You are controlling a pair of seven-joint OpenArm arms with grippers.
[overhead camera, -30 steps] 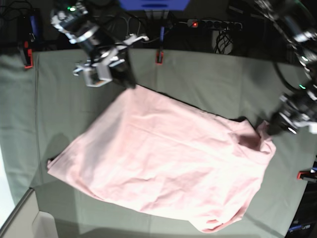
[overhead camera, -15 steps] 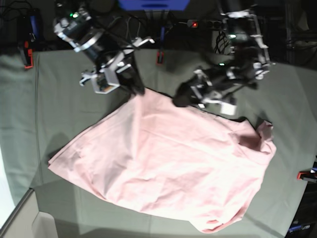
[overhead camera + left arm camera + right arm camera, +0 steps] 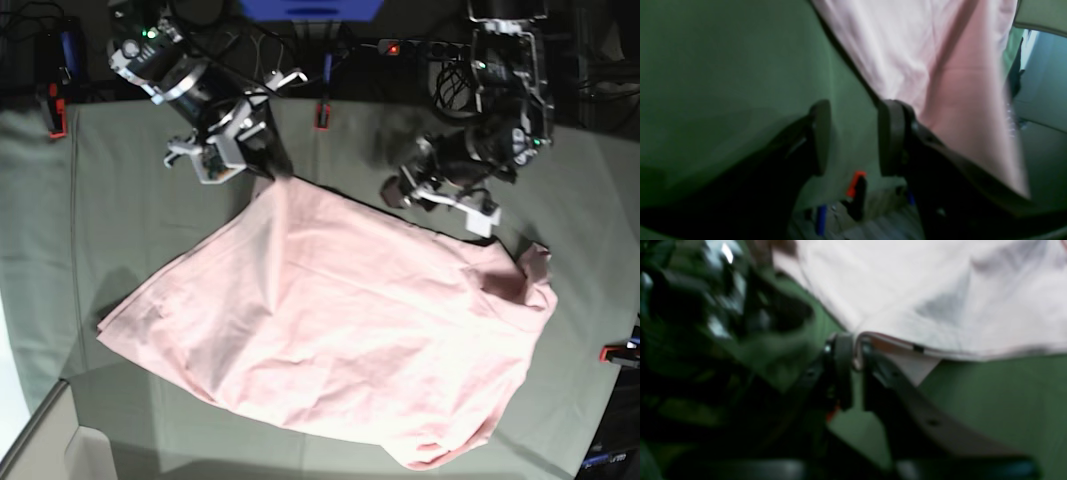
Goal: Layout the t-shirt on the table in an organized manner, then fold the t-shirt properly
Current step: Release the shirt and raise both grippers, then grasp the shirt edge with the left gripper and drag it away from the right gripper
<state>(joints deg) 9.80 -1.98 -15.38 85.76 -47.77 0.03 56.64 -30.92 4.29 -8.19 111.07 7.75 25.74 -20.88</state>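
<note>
— So where does the t-shirt (image 3: 340, 320) lie?
— Spread plain side up across the table (image 3: 130, 210), one far corner lifted.
— Who holds that corner?
— The right gripper (image 3: 855, 368), pinching the hem. The left gripper (image 3: 853, 136) hangs parted over bare cloth, holding nothing.

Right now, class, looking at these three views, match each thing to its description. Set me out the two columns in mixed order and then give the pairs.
Column one:
1. t-shirt
2. table
3. left gripper
4. right gripper

Column two:
A. jaws apart, nothing between them
B. pale pink, spread out with creases
C. covered in grey-green cloth
D. jaws close together, shirt hem between them

Pairs: 1-B, 2-C, 3-A, 4-D
</note>
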